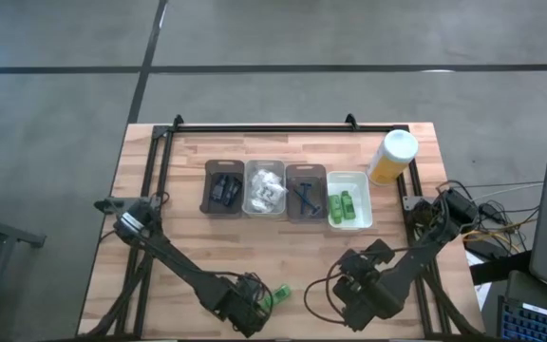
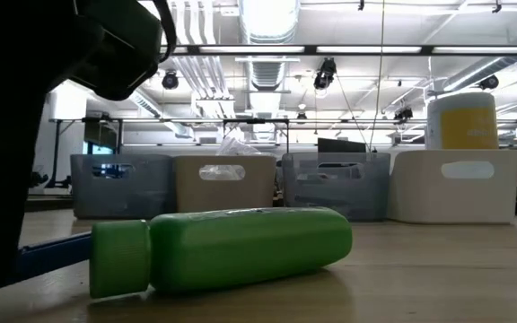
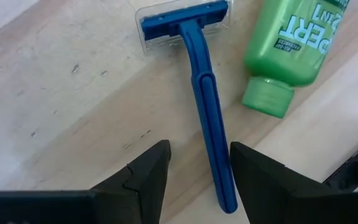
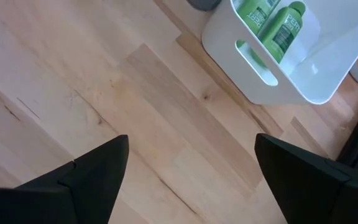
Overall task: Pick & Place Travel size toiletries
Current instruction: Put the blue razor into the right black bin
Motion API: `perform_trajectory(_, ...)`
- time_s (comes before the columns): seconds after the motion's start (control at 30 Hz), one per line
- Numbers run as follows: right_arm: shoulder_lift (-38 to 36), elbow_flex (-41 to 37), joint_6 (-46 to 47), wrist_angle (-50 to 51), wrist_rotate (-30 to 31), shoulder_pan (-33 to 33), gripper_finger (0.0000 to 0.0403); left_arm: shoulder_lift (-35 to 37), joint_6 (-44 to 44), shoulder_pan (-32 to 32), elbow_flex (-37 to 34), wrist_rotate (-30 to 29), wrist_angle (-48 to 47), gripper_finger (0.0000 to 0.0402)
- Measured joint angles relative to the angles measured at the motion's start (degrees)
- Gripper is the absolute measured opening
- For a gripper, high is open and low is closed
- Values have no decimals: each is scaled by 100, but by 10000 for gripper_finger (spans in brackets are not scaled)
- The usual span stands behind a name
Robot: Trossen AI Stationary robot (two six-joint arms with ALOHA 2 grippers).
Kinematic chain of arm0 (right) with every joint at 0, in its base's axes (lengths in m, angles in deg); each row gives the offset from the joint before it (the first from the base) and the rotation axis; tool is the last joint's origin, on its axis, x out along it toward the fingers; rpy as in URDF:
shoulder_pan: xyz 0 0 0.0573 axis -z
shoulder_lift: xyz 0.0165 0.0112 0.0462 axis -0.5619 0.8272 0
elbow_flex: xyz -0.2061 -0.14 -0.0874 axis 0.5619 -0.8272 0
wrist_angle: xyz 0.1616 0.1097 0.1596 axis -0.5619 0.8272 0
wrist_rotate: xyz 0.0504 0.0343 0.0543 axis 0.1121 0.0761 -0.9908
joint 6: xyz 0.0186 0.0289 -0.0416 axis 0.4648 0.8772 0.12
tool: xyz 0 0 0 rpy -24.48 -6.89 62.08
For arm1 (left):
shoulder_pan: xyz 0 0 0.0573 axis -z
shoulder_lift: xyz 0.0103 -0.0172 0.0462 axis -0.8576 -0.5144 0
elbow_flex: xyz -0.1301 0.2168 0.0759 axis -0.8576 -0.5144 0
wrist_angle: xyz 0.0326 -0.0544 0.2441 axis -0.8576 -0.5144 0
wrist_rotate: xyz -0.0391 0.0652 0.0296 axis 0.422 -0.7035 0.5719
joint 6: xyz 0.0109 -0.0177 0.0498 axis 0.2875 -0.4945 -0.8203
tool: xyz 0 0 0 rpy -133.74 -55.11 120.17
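1. The left gripper (image 3: 197,171) was held open above the table's (image 1: 160,228) near edge, its fingers (image 3: 145,177) set astride the handle of a dark blue razor (image 3: 201,93).
2. A straight descent and a closing across the thin handle were judged best, since the green tube (image 3: 288,43) lay just beside the razor.
3. The right gripper (image 4: 191,168) was seen open and empty, near the white tray (image 4: 328,74).

Left gripper (image 3: 199,168) and right gripper (image 4: 191,165) agape.
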Motion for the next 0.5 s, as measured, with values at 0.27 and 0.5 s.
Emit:
perform_trajectory(0.27, 0, -4, 253, -13, -1, 0, 319, 4, -711, 42, -54, 151, -180, 137)
perform_trajectory(0.5, 0, -4, 245, -15, 0, 0, 298, -1, -1115, 42, -59, 203, -404, 53)
